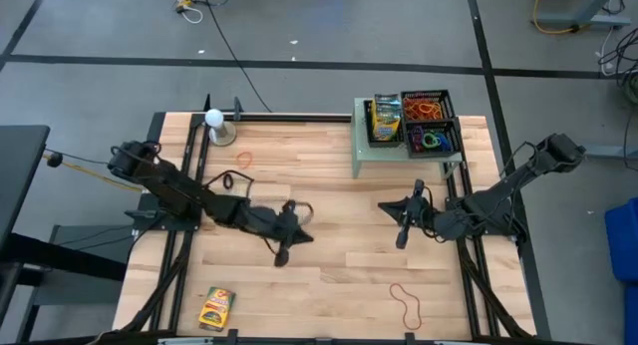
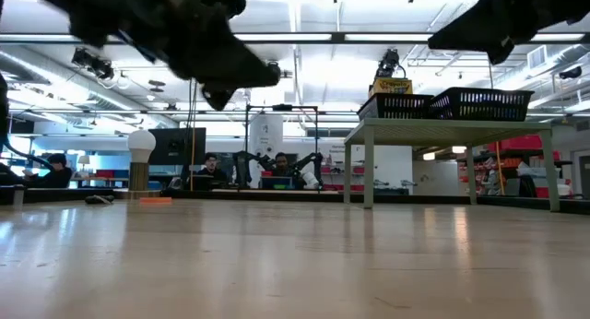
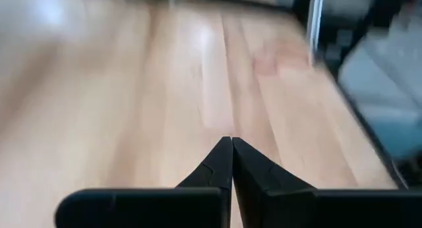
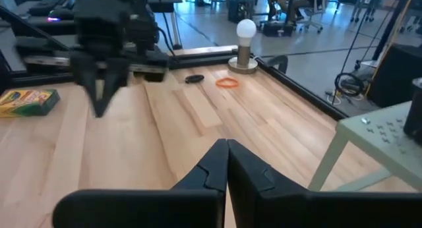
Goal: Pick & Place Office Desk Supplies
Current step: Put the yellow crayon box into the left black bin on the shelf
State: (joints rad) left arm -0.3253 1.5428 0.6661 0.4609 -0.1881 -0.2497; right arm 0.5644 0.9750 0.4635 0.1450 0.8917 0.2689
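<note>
Up on the stand, black bins (image 1: pixel 429 124) holding crayon boxes (image 1: pixel 385 120) and rubber bands (image 1: pixel 427 111), both grippers closed, empty

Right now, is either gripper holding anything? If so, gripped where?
Nothing is held. The left gripper and the right gripper are both shut on nothing, fingertips pressed together above the bare table.

My wooden table (image 1: pixel 329 185) carries a white ball on its stand (image 1: pixel 214 119) and a small green shelf (image 1: pixel 384 156).
</note>
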